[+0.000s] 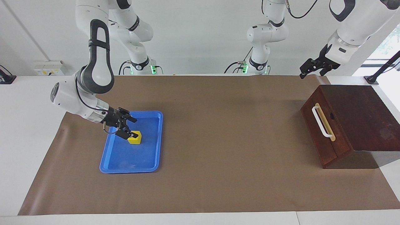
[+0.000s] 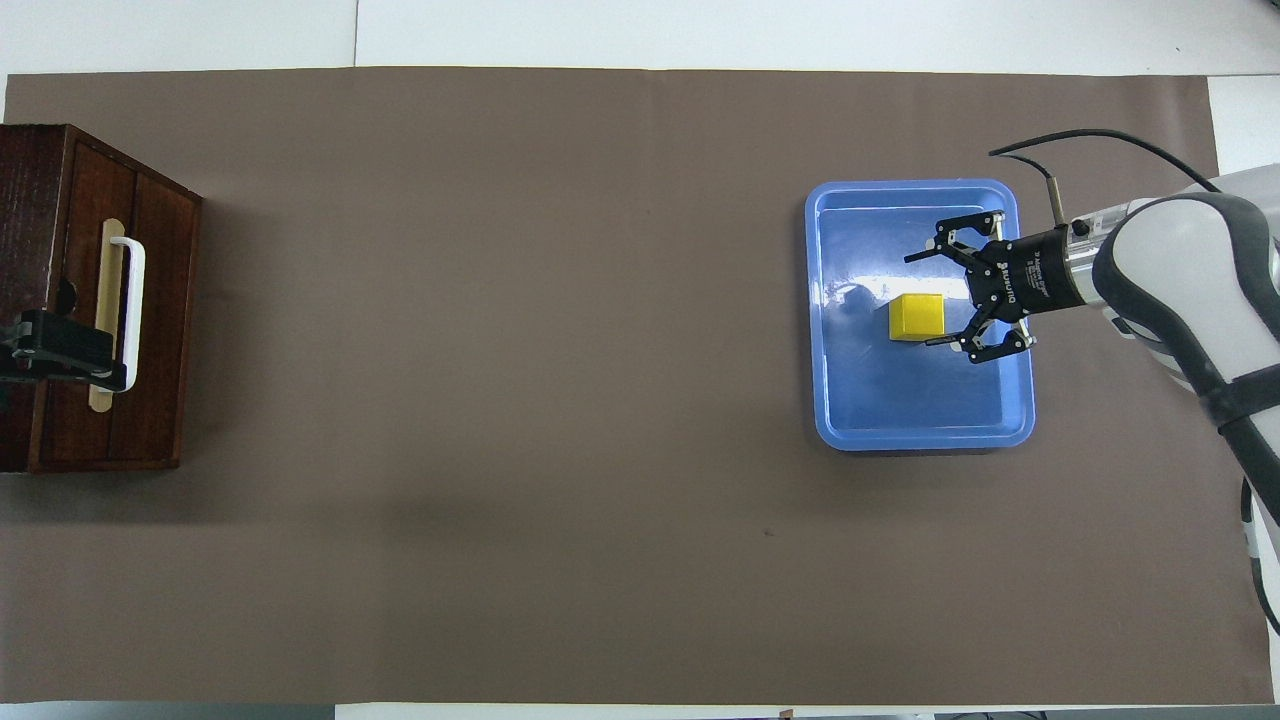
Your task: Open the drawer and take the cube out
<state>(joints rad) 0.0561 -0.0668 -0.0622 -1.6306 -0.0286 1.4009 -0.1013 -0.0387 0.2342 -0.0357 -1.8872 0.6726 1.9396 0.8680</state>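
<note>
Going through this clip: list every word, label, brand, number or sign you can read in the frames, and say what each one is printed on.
White lettering on the black body of the right tool: there, but too small to read.
Wall plate with small markings at the right arm's end: unreadable.
Drawer, blue tray, yellow cube, brown table cover: no text seen.
Left tool: no text seen.

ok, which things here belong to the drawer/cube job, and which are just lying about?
Job:
- drawer, shut
- cube, lying in the blue tray
- right gripper, open, over the cube
- left gripper, above the drawer, waiting

Lying about:
- blue tray
- brown mat
</note>
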